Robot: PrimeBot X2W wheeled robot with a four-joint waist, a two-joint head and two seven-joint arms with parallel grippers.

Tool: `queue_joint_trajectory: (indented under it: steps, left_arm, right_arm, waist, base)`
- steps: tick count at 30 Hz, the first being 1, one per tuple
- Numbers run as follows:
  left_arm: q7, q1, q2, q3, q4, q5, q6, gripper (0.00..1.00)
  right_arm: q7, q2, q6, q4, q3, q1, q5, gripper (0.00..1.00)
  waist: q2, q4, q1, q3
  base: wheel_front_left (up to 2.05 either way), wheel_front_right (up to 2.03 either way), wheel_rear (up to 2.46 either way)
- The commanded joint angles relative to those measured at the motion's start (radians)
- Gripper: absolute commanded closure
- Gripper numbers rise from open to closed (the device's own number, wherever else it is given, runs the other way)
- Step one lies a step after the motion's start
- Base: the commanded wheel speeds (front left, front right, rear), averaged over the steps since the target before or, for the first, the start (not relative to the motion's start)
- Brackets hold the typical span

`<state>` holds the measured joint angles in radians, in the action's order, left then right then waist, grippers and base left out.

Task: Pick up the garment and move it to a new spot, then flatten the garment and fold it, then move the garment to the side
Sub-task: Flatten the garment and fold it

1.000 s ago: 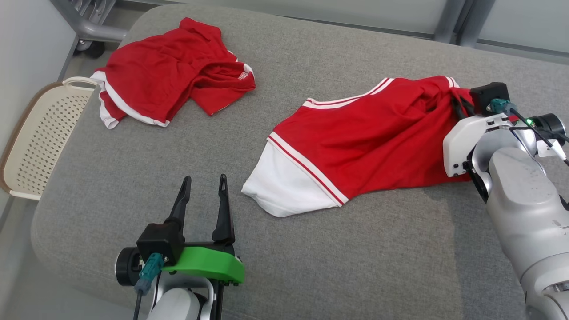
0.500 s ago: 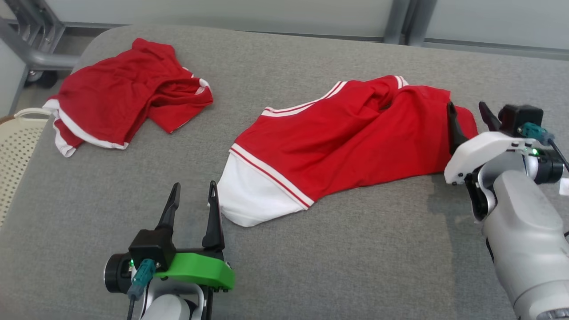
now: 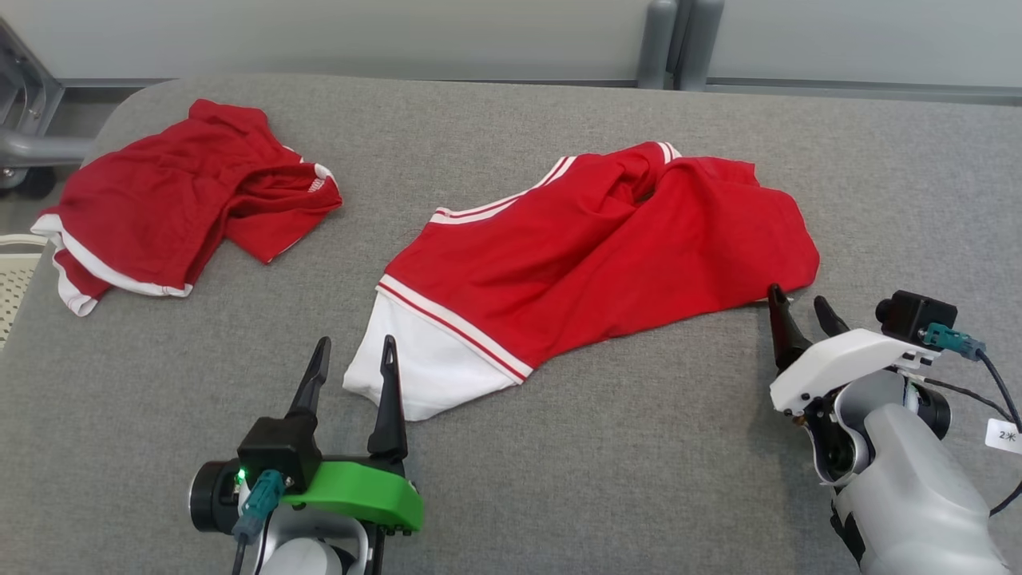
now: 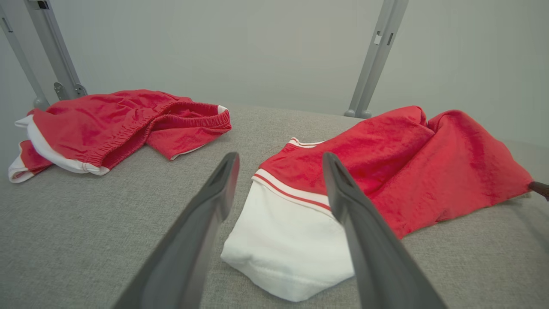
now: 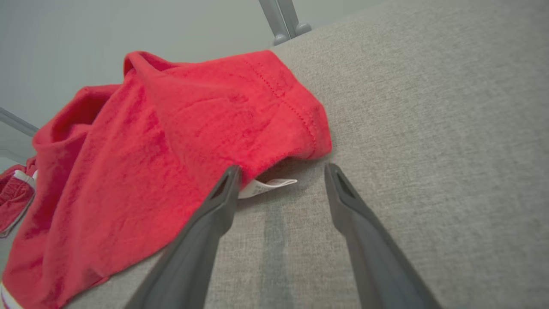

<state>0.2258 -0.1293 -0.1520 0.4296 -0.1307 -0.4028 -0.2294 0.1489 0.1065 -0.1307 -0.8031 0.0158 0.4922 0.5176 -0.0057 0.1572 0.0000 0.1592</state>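
Note:
The garment (image 3: 591, 247) is red with white stripes and a white end panel. It lies crumpled across the middle of the grey padded table (image 3: 559, 479). My right gripper (image 3: 797, 295) stands open just off its right corner, holding nothing. In the right wrist view the garment's hem (image 5: 171, 141) and a small white label (image 5: 266, 185) lie just ahead of the right gripper (image 5: 282, 168). My left gripper (image 3: 355, 343) is open beside the white panel. In the left wrist view that panel (image 4: 291, 253) lies between and beyond the open left gripper (image 4: 279, 156).
A second red garment (image 3: 176, 200) lies bunched at the table's far left. A pale perforated basket (image 3: 12, 271) peeks in at the left edge, below a grey metal frame (image 3: 24, 120). A grey post (image 3: 667, 40) stands behind the table. Bare grey surface runs along the near side.
My right gripper has opened, let go of the garment's right end and drawn back toward the near edge. The garment now lies crumpled. The head camera has shifted. The left gripper stays open.

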Motion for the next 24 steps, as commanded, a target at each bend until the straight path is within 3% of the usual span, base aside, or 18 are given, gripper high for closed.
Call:
queue_joint_trajectory:
  steps: [1,11,13,14,15,16,17,24]
  left_arm:
    - [-0.001,0.012,-0.008,0.001,0.004,0.007,-0.004,0.0]
    - [0.002,-0.007,-0.005,0.004,0.004,0.0,-0.008,0.0]
    - [0.004,-0.008,-0.007,0.002,0.002,-0.002,-0.009,0.0]
    - [0.005,-0.009,-0.008,0.001,0.002,-0.004,-0.009,0.0]
    - [0.006,-0.009,-0.009,0.0,0.001,-0.004,-0.009,0.0]
    - [0.007,-0.01,-0.009,0.0,0.001,-0.005,-0.008,0.0]
    - [0.008,-0.01,-0.01,-0.001,0.001,-0.006,-0.01,0.0]
    - [0.011,-0.005,-0.012,-0.005,-0.001,-0.01,-0.016,0.0]
  right_arm:
    - [-0.007,0.004,0.0,0.011,0.001,-0.012,0.017,0.0]
    - [-0.051,0.003,0.0,-0.019,-0.024,0.046,0.124,0.0]
    - [-0.052,0.003,0.0,-0.03,-0.031,0.061,0.141,0.38]
    - [-0.045,0.009,0.0,-0.035,-0.032,0.068,0.143,0.62]
    - [-0.036,0.018,0.0,-0.043,-0.033,0.072,0.14,0.75]
    - [-0.028,0.022,0.0,-0.047,-0.031,0.079,0.138,0.96]
    - [-0.02,0.022,0.0,-0.05,-0.031,0.084,0.139,1.0]
    - [0.031,0.038,0.0,-0.038,-0.02,0.06,0.117,1.0]
  waist:
    - [0.0057,0.006,0.0,0.002]
    - [0.0057,0.054,0.0,0.024]
    - [0.0057,0.058,0.0,0.028]
    - [0.0057,0.06,0.0,0.03]
    - [0.0057,0.061,0.0,0.031]
    - [0.0057,0.061,0.0,0.033]
    - [0.0057,0.06,0.0,0.034]
    - [0.0057,0.026,0.0,0.034]
  base:
    - [0.0,0.0,0.0]
    - [0.0,0.0,0.0]
    - [0.0,0.0,0.0]
    - [0.0,0.0,0.0]
    - [0.0,0.0,0.0]
    - [0.0,0.0,0.0]
    - [0.0,0.0,0.0]
    - [0.0,0.0,0.0]
